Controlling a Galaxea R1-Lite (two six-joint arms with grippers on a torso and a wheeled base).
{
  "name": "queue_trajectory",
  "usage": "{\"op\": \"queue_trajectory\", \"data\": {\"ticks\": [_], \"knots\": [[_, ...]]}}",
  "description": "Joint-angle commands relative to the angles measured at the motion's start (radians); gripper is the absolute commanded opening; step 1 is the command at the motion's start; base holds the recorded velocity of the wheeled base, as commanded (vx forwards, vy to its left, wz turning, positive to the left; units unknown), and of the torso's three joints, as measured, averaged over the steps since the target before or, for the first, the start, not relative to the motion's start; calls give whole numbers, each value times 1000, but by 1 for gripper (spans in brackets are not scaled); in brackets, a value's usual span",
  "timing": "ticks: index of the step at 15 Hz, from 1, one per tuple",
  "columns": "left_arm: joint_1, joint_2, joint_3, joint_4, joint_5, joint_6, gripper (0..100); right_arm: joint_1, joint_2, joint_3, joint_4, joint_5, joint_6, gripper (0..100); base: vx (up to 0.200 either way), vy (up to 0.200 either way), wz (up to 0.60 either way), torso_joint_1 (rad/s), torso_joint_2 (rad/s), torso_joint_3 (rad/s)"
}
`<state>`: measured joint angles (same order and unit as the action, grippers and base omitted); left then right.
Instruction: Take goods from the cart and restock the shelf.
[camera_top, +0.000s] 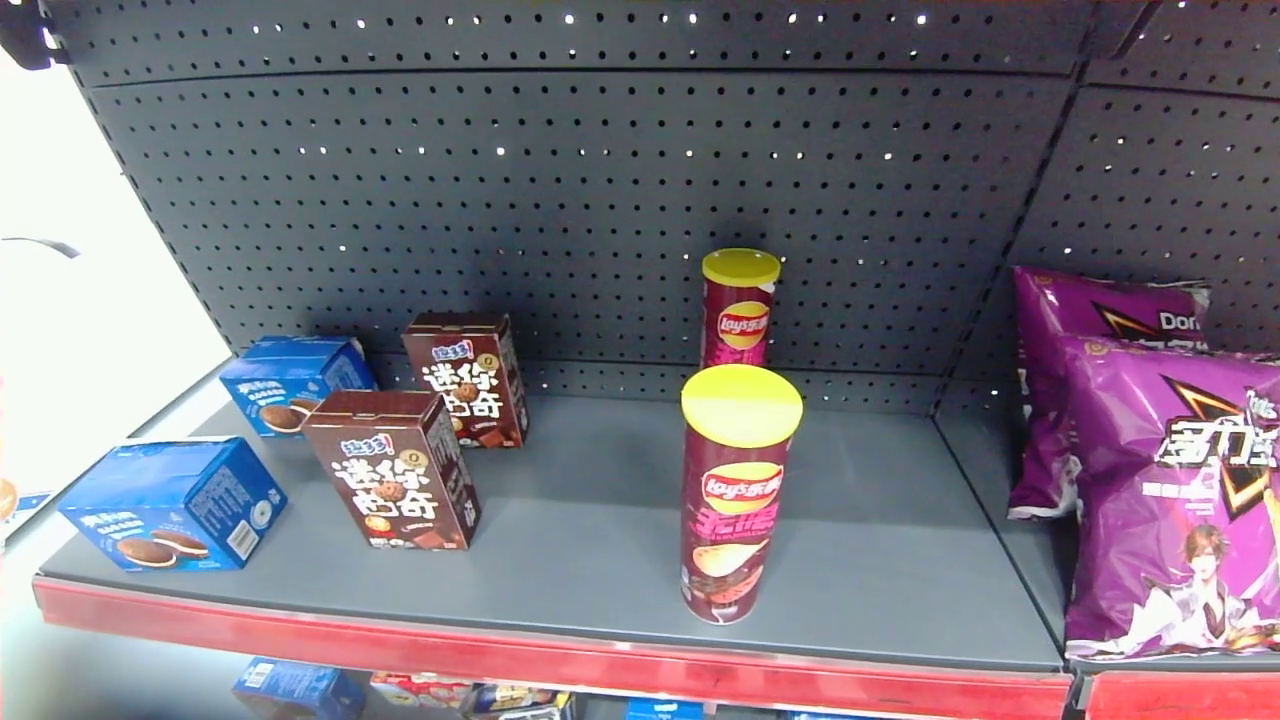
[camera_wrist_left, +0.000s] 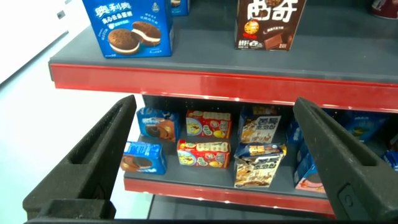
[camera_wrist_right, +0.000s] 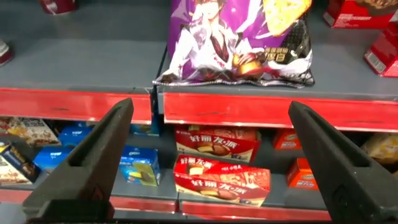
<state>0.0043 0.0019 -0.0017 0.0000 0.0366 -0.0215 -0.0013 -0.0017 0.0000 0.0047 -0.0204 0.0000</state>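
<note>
Shelf: A dark grey shelf (camera_top: 600, 540) with a red front strip (camera_top: 500, 655) faced the robot, backed by a perforated panel (camera_top: 600, 200).
Chip canisters: Two maroon canisters with yellow lids stood upright, one behind the other. The front canister (camera_top: 738, 500) was near the shelf's edge and the rear canister (camera_top: 740, 310) against the panel, the two well apart.
Cookie boxes: Two brown boxes stood upright to the left of the canisters, the near brown box (camera_top: 395, 485) ahead of the far brown box (camera_top: 468, 380).
Sandwich-cookie boxes: The near blue box (camera_top: 175, 505) sat at the shelf's front left corner. The far blue box (camera_top: 290, 385) sat farther back, just beside the brown boxes.
Chip bags: In the bay to the right, the front purple bag (camera_top: 1170, 520) overlapped the rear purple bag (camera_top: 1080, 330).
Left gripper: The left gripper (camera_wrist_left: 214, 106) hung in front of the red strip, below the near blue box. Its fingers were spread wide and held nothing. Past them, small snack boxes (camera_wrist_left: 204, 152) crowded a lower shelf (camera_wrist_left: 186, 180).
Right gripper: The right gripper (camera_wrist_right: 211, 106) hung before the bay with the chip bags, also spread wide and empty. Red cartons (camera_wrist_right: 221, 180) lay on the tier beneath.
</note>
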Motion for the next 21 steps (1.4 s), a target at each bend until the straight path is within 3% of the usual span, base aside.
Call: {"op": "queue_trajectory", "data": {"ticks": [1,6,9,21], "knots": [[0,0,0,0,5,-3,100,0,2,0,0,0,0,100,0,0,0,0,0,0],[0,0,0,0,5,-5,100,0,2,0,0,0,0,100,0,0,0,0,0,0],[0,0,0,0,3,-2,100,0,2,0,0,2,-2,100,0,0,-600,1,1,1],[0,0,0,0,5,-5,100,0,2,0,-2,5,-5,100,0,0,0,0,0,0]]}}
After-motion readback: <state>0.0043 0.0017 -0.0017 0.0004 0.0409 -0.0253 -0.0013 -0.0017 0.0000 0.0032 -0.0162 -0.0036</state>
